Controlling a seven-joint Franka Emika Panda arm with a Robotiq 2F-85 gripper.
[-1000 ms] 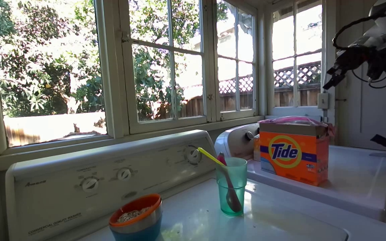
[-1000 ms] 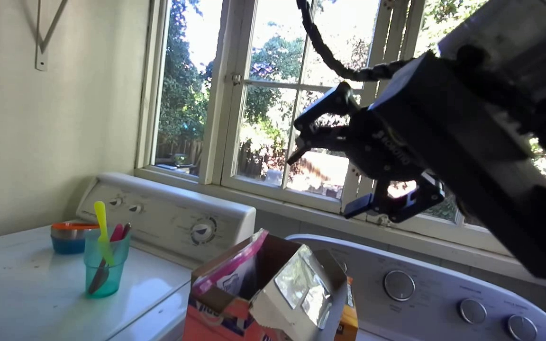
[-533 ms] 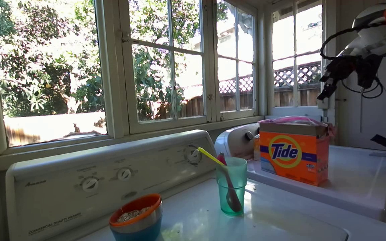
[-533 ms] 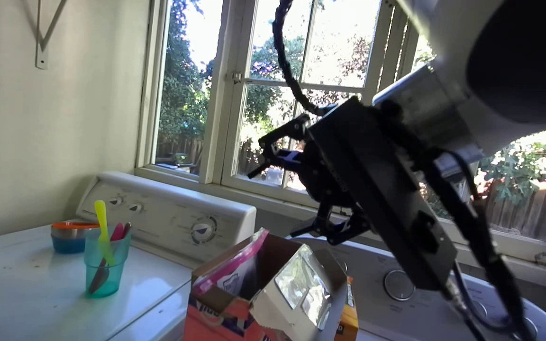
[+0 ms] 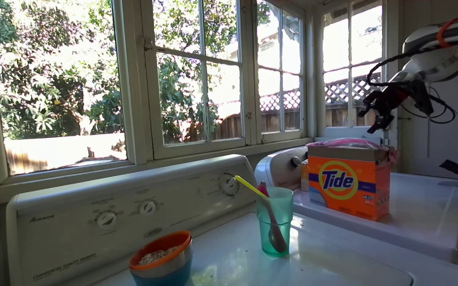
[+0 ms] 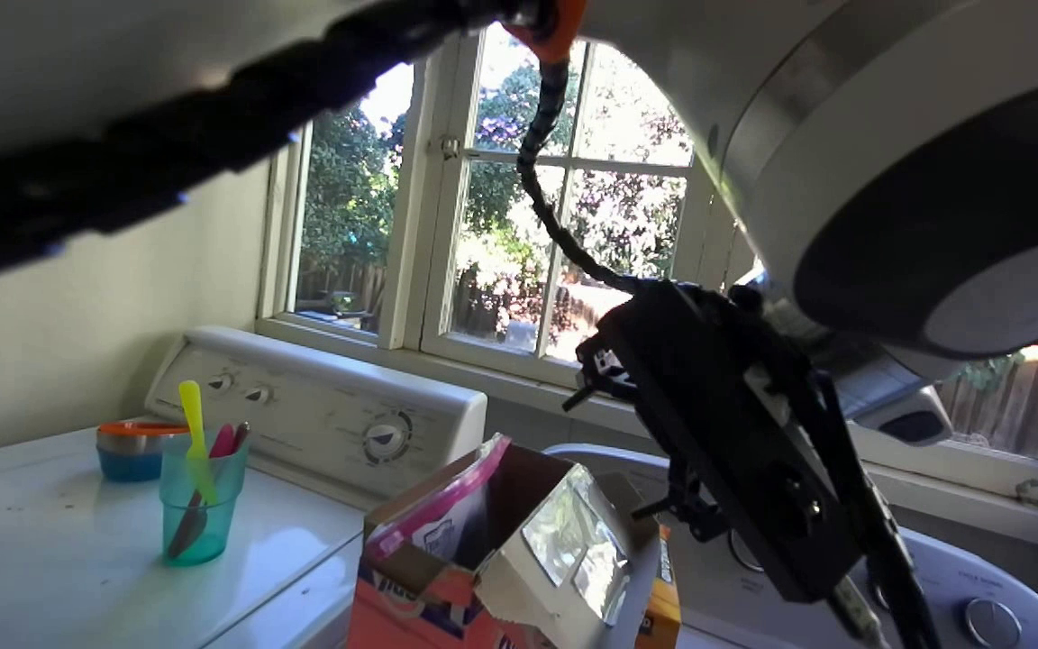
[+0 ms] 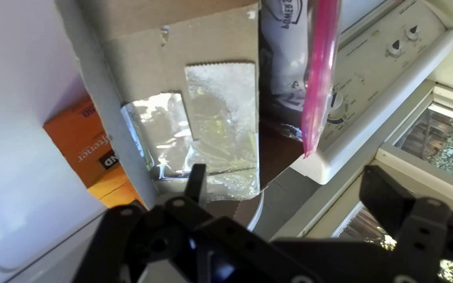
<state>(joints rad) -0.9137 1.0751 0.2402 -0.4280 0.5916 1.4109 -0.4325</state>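
- My end effector (image 7: pixel 285 177) is spread wide near the Tide box (image 5: pixel 342 184).
- The box stands on a white machine (image 5: pixel 422 206), a pink-edged bag (image 7: pixel 321 74) poking out.
- A green cup (image 5: pixel 284 216) stands farther off.

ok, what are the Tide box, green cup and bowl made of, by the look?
Tide box: cardboard, printed outside; bare, matte brown inside and torn edges.
Green cup: probably plastic, smooth, with tinted see-through walls; glass not ruled out.
Bowl: mixed; shiny silvery band suggests metal, smooth orange rim and blue base perhaps plastic or silicone.
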